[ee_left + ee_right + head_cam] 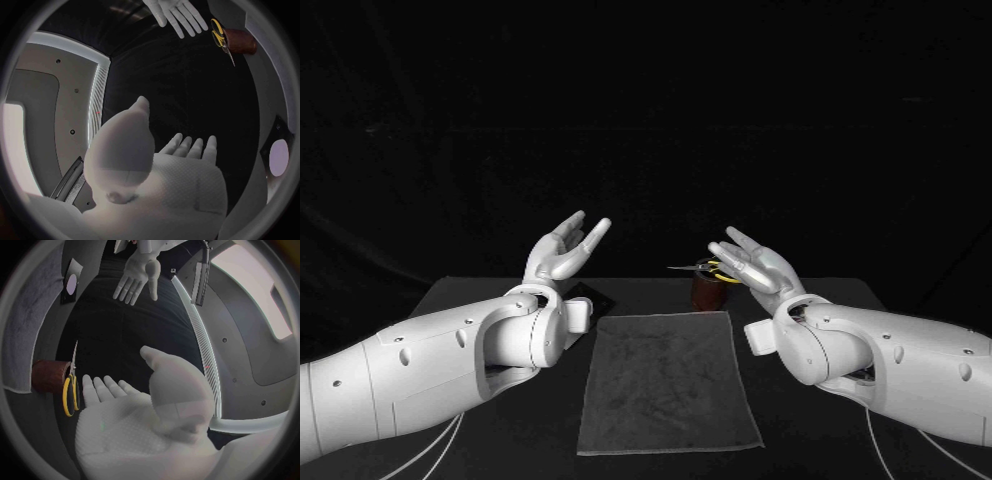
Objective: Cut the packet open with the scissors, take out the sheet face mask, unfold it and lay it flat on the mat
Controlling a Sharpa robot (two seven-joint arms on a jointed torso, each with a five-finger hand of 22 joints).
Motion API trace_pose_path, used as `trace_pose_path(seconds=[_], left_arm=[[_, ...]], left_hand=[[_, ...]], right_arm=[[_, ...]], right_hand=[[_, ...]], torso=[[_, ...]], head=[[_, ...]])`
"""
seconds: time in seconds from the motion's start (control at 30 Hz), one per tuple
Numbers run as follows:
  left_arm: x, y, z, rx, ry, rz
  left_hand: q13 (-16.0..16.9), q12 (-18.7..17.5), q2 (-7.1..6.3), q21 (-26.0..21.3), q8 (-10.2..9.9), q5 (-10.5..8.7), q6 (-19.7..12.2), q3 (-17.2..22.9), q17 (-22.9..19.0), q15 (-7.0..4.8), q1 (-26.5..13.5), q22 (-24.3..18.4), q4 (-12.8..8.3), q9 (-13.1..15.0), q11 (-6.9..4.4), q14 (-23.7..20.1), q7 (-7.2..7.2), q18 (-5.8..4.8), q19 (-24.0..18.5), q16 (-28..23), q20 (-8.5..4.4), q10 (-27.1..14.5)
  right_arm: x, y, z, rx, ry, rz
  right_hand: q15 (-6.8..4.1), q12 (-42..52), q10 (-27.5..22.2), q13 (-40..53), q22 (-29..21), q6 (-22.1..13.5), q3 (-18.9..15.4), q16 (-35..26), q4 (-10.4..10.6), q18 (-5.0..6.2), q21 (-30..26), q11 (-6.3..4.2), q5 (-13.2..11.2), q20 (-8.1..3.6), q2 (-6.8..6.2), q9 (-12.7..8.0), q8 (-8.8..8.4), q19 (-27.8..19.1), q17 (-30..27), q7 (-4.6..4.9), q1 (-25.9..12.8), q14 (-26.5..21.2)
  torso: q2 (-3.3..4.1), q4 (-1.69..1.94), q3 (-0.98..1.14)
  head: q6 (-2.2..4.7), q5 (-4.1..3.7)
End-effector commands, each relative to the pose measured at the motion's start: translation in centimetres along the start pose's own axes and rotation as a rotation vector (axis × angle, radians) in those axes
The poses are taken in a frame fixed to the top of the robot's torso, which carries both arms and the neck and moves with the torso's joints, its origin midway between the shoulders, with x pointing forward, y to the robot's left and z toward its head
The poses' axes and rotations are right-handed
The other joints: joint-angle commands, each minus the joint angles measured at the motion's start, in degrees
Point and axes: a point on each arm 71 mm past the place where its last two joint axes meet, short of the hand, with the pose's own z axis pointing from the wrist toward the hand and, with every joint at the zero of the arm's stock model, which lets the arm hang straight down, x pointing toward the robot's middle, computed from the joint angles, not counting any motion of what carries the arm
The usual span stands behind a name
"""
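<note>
the grey mat [668, 380] is the closest thing. it lies flat on the black desk [646, 295], low down between the two arms and well below all the fingers.

a bit further away, the left hand [567, 250] is lifted up in the air above the desk. its fingers [187, 147] are spread wide and point up and away. they hold nothing. the right hand [754, 265] is lifted up too, across from the left hand, with a gap between them. its fingers [103, 387] are also wide apart and hold nothing.

the packet [72, 284] is dark with a pale round spot on it. it lies flat on the desk, down below the left hand's fingers and close to that wrist, just beside the far left corner of the mat. it is hard to tell if it touches the mat.

further back, a brown cup [714, 292] stands on the desk just past the far right corner of the mat. it is close to the right hand's fingers but lower than them, on the side nearer the left hand. the scissors [711, 268] with yellow handles sit at the top of the cup, near those fingers but not touching them. the pointed end sticks out toward the left hand. it is hard to tell if the scissors lie across the cup or stand in it.
</note>
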Motion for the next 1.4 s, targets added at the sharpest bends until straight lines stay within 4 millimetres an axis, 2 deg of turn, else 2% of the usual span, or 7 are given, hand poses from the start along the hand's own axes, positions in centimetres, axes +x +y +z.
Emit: trace_pose_path(seconds=[0.03,0.6,0.73,0.77,0.9,1.07,1.4], left_arm=[[0.4,-0.3,0.0,0.038,0.040,-0.030],[-0.8,-0.5,-0.4,0.027,0.056,-0.050],[-1.0,-0.7,-0.7,0.032,0.077,-0.065],[-1.1,-0.7,-0.8,0.033,0.087,-0.071],[-1.3,-0.9,-1.1,0.035,0.111,-0.084],[-1.5,-1.2,-1.5,0.040,0.168,-0.092],[-1.8,-2.0,-2.8,0.027,0.274,-0.104]], left_hand=[[0.13,0.38,0.02,0.27,0.35,0.33,0.79,0.23,0.13,0.71,2.08,0.11,0.70,0.19,0.52,0.14,3.16,1.35,0.14,0.39,0.81,0.41],[0.32,0.61,1.14,0.36,0.96,0.28,2.39,1.19,0.46,1.35,3.34,0.17,0.53,0.69,1.27,1.23,3.88,1.87,0.00,0.70,1.22,1.97],[1.03,1.77,2.21,2.70,3.26,0.25,8.23,2.11,3.18,3.80,6.34,1.17,0.34,2.29,3.21,10.81,5.55,1.30,4.26,3.87,1.30,8.73],[1.38,2.53,2.68,6.75,4.43,0.25,11.06,2.42,6.11,3.32,7.67,2.90,0.19,3.07,4.01,21.61,6.28,1.37,11.97,8.31,1.40,13.13],[3.24,7.66,2.89,14.30,9.23,0.27,22.52,2.61,9.39,0.46,10.54,5.91,-0.49,6.06,5.64,34.79,7.00,4.06,26.09,14.84,1.09,34.74],[3.01,9.51,2.01,18.67,12.77,0.28,31.28,3.12,11.82,-2.67,15.08,7.45,-3.15,8.17,2.96,43.54,5.35,6.86,33.86,19.73,0.49,42.84],[2.51,8.71,0.19,25.22,13.71,0.33,36.54,5.54,15.96,-6.44,18.10,10.35,-4.17,8.62,-0.12,54.23,3.50,6.78,41.58,24.36,-3.45,52.83]], right_arm=[[0.9,0.2,0.0,-0.001,0.184,-0.022],[-1.2,1.2,-0.6,-0.118,0.111,-0.166],[-2.0,1.4,-0.7,-0.130,0.105,-0.213],[-2.3,1.5,-0.8,-0.132,0.106,-0.231],[-2.8,1.8,-1.0,-0.136,0.119,-0.279],[-3.3,2.3,-1.2,-0.146,0.153,-0.348],[-4.5,4.1,-0.9,-0.162,0.233,-0.527]], right_hand=[[0.57,0.41,1.11,0.18,0.19,1.11,0.96,0.49,-0.44,1.21,0.56,0.73,0.41,0.80,0.01,0.28,0.54,0.43,0.24,9.93,2.76,0.95],[-1.34,3.75,26.57,2.03,1.90,18.83,5.33,6.60,-10.62,3.80,4.63,-0.47,-0.75,0.64,-1.50,4.93,6.77,8.65,4.12,9.79,11.56,23.61],[-2.75,4.85,38.60,2.46,3.94,26.98,6.96,9.34,-12.83,5.35,9.49,-1.38,-1.08,0.58,-2.50,6.72,9.51,20.32,5.61,9.52,12.28,34.24],[-3.32,4.61,40.49,2.45,4.85,29.35,7.57,10.33,-13.47,5.94,11.86,-1.72,-1.02,0.51,-2.97,7.16,10.18,25.79,6.08,9.28,12.32,37.99],[-4.19,4.14,43.00,2.43,5.19,33.41,8.57,11.09,-14.35,6.86,13.43,-2.28,-0.73,0.46,-3.76,7.86,11.26,28.69,6.32,9.02,12.26,41.15],[-6.36,3.91,48.14,2.44,6.32,40.63,10.41,13.14,-15.63,7.89,17.18,-3.91,-0.04,-0.77,-4.95,8.99,13.19,35.07,6.96,7.57,12.24,47.97],[-10.43,3.02,57.70,2.43,10.91,46.93,9.39,15.90,-16.56,7.58,26.40,-6.97,1.92,-5.31,-5.64,9.24,13.97,41.66,9.21,5.28,12.04,59.69]], torso=[[0.00,-0.01,0.00],[-0.09,-0.26,-0.22],[-0.09,-0.11,-0.15],[-0.11,-0.06,-0.13],[0.16,0.02,-0.04],[0.58,0.12,0.08],[2.18,0.07,0.01]], head=[[0.00,0.00],[-0.47,-0.75],[-0.66,-1.29],[-0.65,-1.30],[-0.58,-1.09],[-0.76,-0.86],[-0.48,-1.48]])
